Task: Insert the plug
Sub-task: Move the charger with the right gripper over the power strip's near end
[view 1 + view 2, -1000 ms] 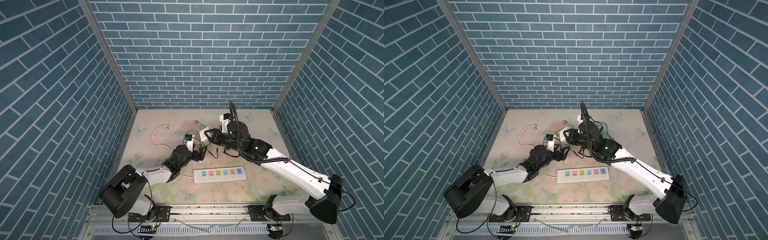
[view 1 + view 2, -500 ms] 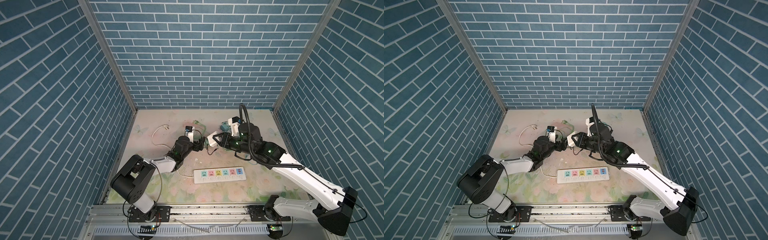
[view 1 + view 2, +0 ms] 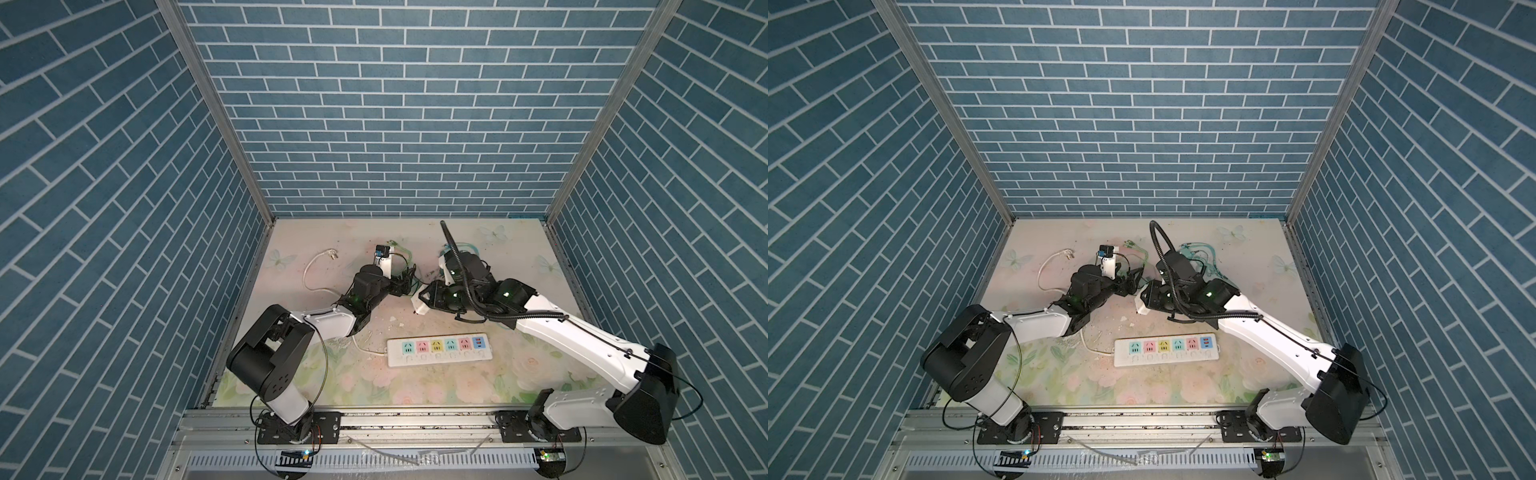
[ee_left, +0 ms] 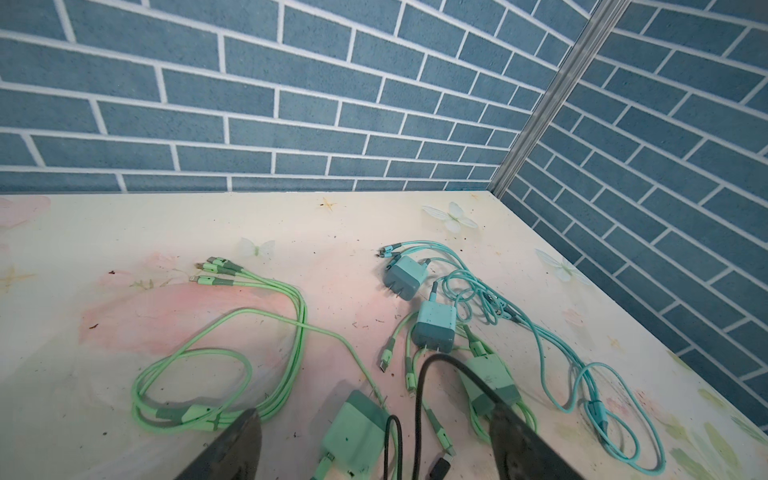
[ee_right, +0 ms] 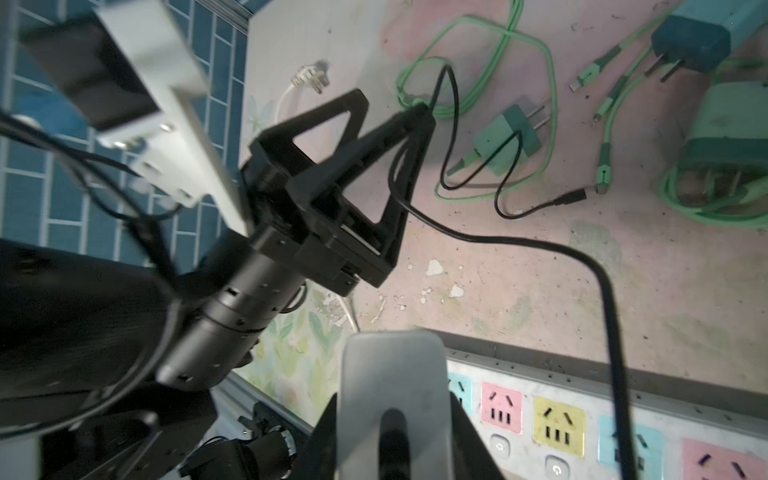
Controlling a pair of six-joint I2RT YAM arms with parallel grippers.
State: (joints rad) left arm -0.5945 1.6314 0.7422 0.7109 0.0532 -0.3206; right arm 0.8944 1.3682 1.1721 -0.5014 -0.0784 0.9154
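Left gripper [image 4: 372, 413]: jaws apart, straddling a green charger [image 4: 357, 432] and a loop of black cable [image 5: 540, 245]; nothing gripped, probably keeping slack clear.
Plug [image 5: 390, 365]: white, between the arms, just behind the power strip [image 3: 440, 352]; not in any socket.
Right gripper [image 5: 392, 419]: jaws clamped on the plug body, prongs hidden; presumably held so for pressing down.
Power strip: flat on the surface [image 3: 457, 386], sockets up, ready to receive; none looks occupied.

Greyish-white plug [image 5: 390, 386] is pinched in the right gripper [image 3: 419, 302]. White power strip [image 3: 440, 351] with pastel sockets lies flat, just in front of it.
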